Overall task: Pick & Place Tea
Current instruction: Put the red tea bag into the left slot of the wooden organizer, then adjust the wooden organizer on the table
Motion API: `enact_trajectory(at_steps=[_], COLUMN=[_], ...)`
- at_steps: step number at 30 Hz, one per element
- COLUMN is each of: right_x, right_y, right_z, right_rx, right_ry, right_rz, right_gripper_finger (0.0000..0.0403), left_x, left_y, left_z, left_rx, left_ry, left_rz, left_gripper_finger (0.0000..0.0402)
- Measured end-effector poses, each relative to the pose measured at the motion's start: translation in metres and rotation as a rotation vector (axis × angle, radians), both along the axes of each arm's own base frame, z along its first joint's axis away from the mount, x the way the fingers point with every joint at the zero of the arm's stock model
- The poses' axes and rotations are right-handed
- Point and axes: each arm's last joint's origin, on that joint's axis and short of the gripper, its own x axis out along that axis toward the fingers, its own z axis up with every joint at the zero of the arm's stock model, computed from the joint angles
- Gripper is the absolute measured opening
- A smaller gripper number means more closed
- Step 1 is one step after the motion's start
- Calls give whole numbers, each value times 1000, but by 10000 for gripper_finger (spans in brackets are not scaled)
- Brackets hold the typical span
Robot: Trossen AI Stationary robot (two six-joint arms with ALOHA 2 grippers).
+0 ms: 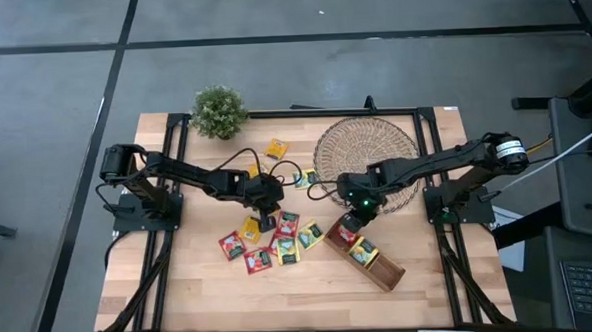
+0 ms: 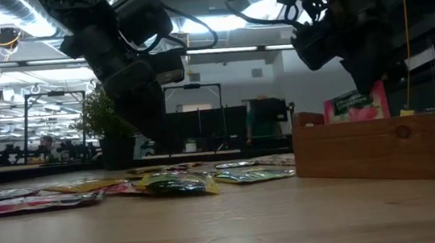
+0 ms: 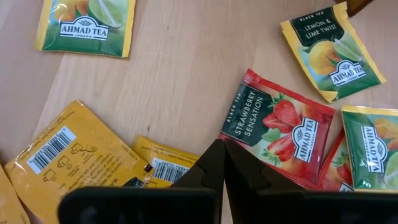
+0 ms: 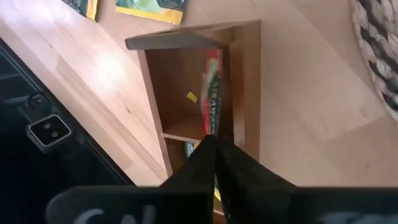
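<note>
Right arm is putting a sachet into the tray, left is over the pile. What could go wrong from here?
1. The right pincer holds a red sachet on edge in the end compartment of the wooden tray; it may stay standing or catch on the wall.
2. The left pincer, shut, sits over overlapping yellow sachets; a grab there may lift two.

Glossy foil-like sachets [image 3: 283, 127] lie on the pale wood worktop [image 3: 180, 81] (smooth, faint grain), beside a matt wooden tray [image 4: 245, 81].
</note>
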Motion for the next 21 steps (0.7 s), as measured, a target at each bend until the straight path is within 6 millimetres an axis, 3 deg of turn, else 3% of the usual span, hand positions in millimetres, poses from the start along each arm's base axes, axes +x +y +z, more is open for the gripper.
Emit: enact_trajectory(at_steps=[12,21], right_x=[1,23], right_y=[0,-12], right_z=[0,10], right_rx=[-28,-167], right_ry=[-4,-289], right_rz=[-31,-39], right_gripper_finger=[74,70], left_x=[0,2], left_y=[1,0], left_z=[0,1], left_rx=[39,19], left_ry=[-5,-23], left_rz=[1,-3], left_gripper_finger=[4,4])
